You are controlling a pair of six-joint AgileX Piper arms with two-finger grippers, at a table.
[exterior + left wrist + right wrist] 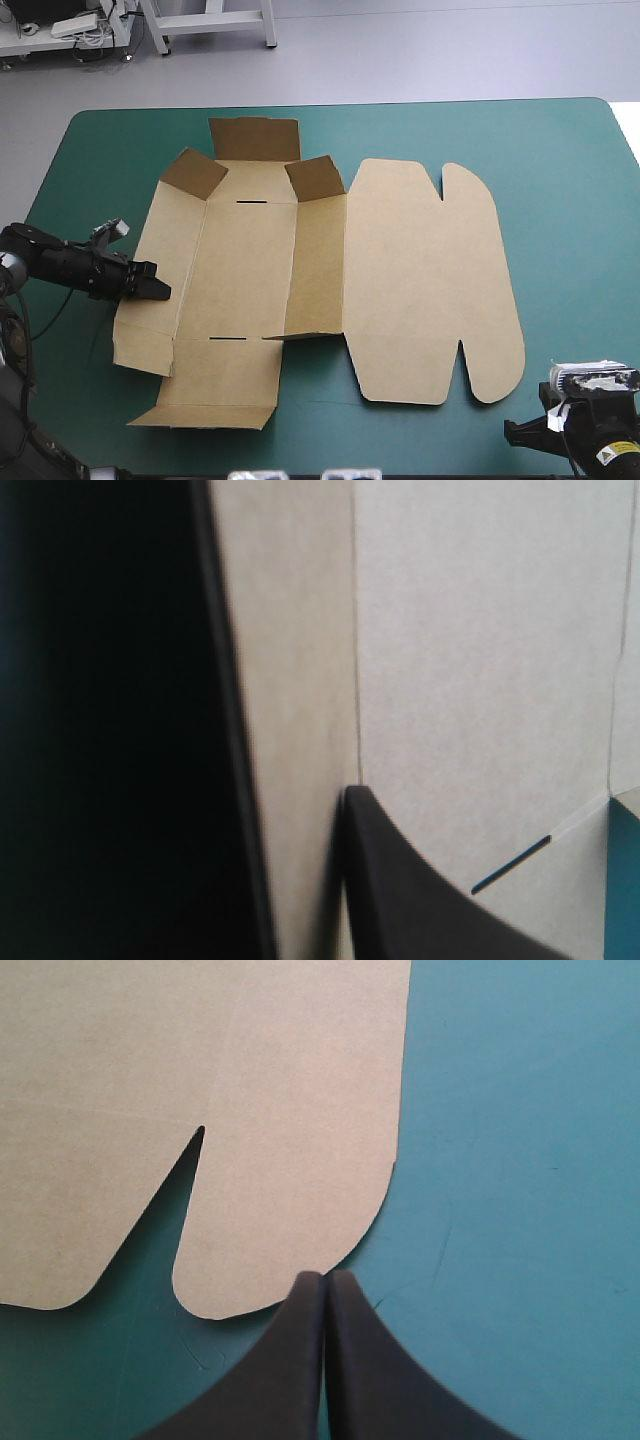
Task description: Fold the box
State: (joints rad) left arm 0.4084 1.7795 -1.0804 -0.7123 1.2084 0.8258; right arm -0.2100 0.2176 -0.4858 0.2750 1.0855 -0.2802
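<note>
The brown box [250, 270] lies as a cut sheet in the middle of the table, its wide lid panel [420, 290] flat to the right. Two corner flaps [195, 172] stand up at the far end. My left gripper [158, 290] is at the sheet's left wall panel. In the left wrist view that brown wall [300, 680] runs between the two black fingers [400, 880] of the left gripper [295, 810], which is closing on it. My right gripper [515, 432] is raised at the near right corner. It is shut [325, 1278], its tip at the edge of the lid's rounded tab [290, 1210].
The teal-green cover [570, 200] shows bare to the right of the lid and along the far edge. A narrow end flap [210, 395] of the box lies flat toward the near edge, and another [255, 138] toward the far edge.
</note>
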